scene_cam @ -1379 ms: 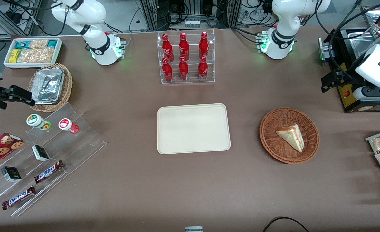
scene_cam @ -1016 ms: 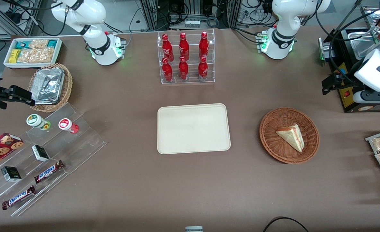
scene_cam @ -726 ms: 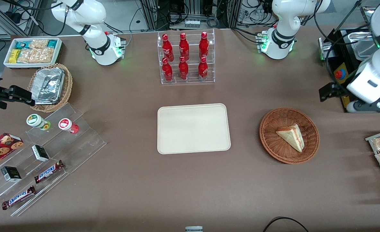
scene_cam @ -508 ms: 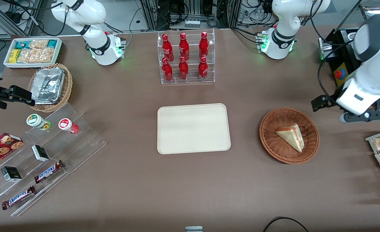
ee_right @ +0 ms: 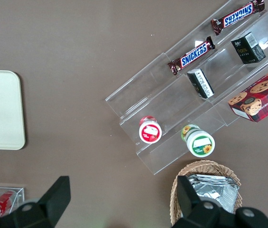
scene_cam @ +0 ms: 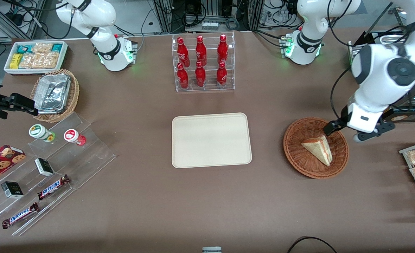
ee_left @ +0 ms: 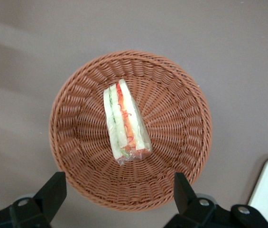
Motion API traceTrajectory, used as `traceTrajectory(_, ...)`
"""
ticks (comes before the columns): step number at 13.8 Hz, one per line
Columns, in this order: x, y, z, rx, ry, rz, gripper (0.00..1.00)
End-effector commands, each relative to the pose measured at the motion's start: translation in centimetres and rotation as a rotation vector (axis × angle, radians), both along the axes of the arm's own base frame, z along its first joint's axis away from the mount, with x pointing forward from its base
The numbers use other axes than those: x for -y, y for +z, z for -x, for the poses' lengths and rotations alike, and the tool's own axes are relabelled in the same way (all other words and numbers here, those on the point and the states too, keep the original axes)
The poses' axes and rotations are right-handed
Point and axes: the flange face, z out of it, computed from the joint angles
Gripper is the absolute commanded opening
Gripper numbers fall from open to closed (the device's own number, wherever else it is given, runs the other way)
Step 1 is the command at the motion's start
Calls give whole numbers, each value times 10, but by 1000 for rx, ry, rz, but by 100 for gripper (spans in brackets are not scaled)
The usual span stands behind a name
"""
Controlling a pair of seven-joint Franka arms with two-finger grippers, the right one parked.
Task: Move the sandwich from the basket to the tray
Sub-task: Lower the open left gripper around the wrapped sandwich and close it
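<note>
Counter tally:
- red bottles: six, in two rows of three
- Snickers bars: two
- small dark boxes: two
- lidded cups: two
- cookie box: one
- tray: one
- basket: one
- sandwich: one, in the basket
- foil-lined basket: one
- white snack bin: one
- working pincer: one, fingers spread, above the basket

L arm reaches in from the working arm's end of the bench, wrist bent so the tool points straight down. Tool hangs in the air, touching nothing, nothing held. Its two dark fingers are spread wide apart.
</note>
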Motion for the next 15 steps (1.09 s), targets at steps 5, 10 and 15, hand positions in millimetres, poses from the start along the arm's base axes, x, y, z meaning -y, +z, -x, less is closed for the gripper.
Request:
traceTrajectory(5,1,-55,3,48,186,31,100)
traceTrajectory(10,-1,-90,0,48,197,44,100)
traceTrajectory(15,-3,-118,-2,34,198,50,100)
